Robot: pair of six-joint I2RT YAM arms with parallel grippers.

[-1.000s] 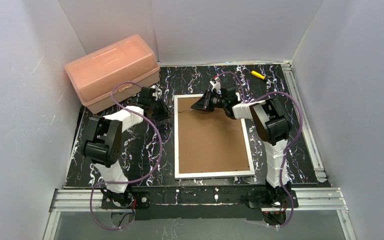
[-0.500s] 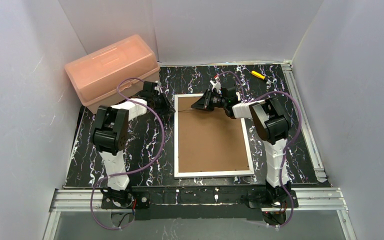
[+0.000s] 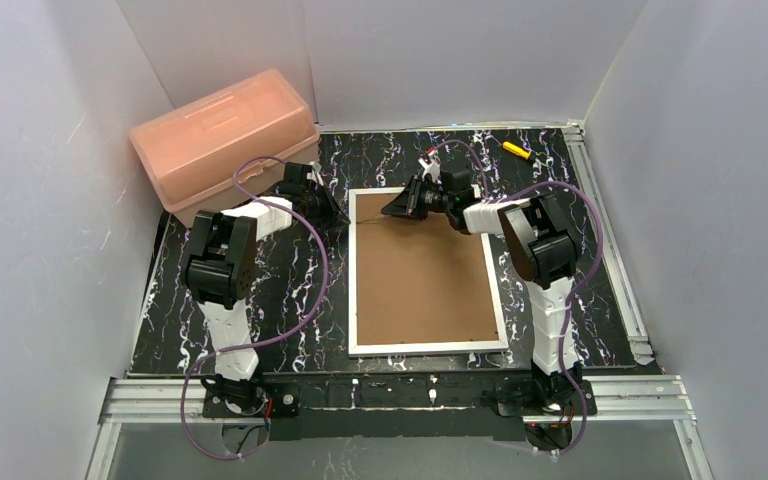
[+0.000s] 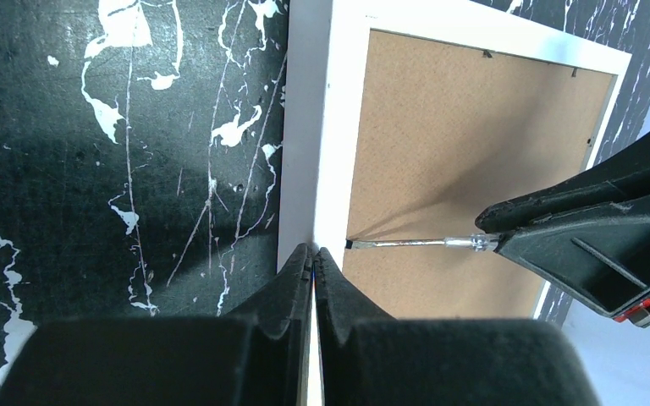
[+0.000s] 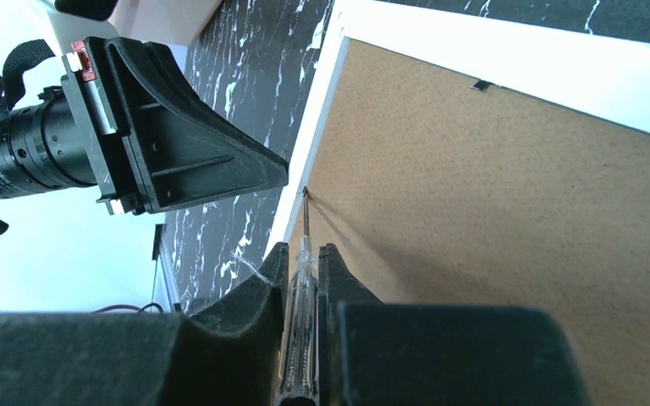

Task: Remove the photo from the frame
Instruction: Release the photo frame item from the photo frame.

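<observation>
Left wrist view gives us our left gripper (image 4: 313,255), jaws pressed together, at the left border of the frame (image 4: 305,127), lying back-up on the table (image 3: 380,160); our right gripper (image 5: 305,254) clamps a screwdriver (image 5: 302,304), tip at the edge of the backing board (image 5: 516,211).

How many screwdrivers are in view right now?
2. A clear-handled screwdriver is gripped in the right fingers, tip at the frame's inner edge; a yellow-handled screwdriver lies near the table's far edge. Others may be hidden.
</observation>
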